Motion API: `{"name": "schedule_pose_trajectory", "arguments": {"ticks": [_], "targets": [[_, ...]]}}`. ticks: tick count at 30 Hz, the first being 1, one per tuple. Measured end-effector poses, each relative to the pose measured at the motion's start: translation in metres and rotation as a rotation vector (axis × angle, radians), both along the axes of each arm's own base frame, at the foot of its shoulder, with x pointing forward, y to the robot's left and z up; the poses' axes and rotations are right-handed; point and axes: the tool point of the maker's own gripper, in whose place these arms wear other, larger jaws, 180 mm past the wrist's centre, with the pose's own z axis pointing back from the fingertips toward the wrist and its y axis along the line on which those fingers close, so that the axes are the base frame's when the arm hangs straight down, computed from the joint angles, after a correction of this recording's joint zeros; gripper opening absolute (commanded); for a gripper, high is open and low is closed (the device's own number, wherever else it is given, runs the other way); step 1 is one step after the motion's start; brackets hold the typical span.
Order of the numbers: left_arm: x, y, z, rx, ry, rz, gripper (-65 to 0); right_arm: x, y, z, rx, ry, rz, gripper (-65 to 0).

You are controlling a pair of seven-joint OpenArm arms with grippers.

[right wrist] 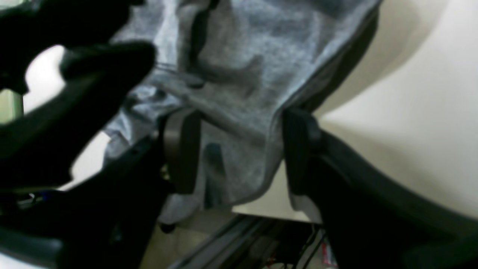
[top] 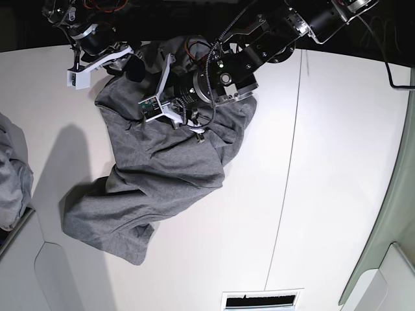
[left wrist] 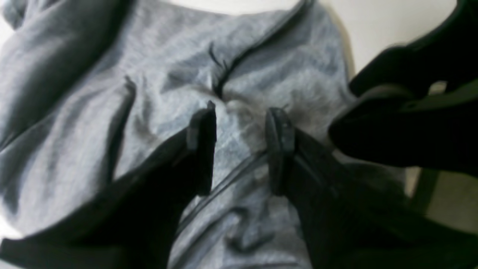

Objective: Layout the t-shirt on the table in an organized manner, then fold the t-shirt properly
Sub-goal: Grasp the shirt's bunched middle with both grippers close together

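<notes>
The heather-grey t-shirt (top: 162,175) lies crumpled on the white table (top: 324,194), stretching from the far edge towards the front left. My left gripper (left wrist: 242,112) is open. Its fingers stand apart and hang above the shirt (left wrist: 149,74), with a hem line running between them. In the base view it (top: 194,126) is over the shirt's upper part. My right gripper (right wrist: 241,116) is open, with a hanging edge of the shirt (right wrist: 254,56) between its fingers at the table's far edge. In the base view it (top: 134,68) is at the shirt's top left.
A lighter bluish-grey cloth pile (top: 10,175) lies at the left edge. A thin dark seam (top: 288,162) crosses the table right of the shirt. A slotted vent (top: 262,300) sits at the front edge. The two arms are close together over the shirt's top.
</notes>
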Motion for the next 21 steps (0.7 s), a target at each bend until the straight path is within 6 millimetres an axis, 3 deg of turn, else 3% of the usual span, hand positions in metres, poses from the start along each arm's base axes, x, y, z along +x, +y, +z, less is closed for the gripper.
{"name": "schedule_pose_trajectory", "arguments": {"ticks": [6,15,19,21], "targets": [[0.011,0.015,-0.019,0.054,-0.041,0.055,-39.7,-0.001,-0.001,-0.001,-0.011,0.004,0.005,-30.3],[0.012,0.003,-0.013,0.024,-0.056,0.049,-40.1,-0.001,-0.001,-0.001,-0.010,0.003,0.004,-30.3],[0.010,-0.007,-0.016,0.007,-0.041,0.048,-54.9,-0.001,-0.001,-0.001,-0.011,0.003,0.004,-30.3],[0.008,-0.009,-0.021,0.003,-0.029,0.048,-56.7,-0.001,-0.001,-0.001,-0.010,0.003,0.005,-30.3]]}}
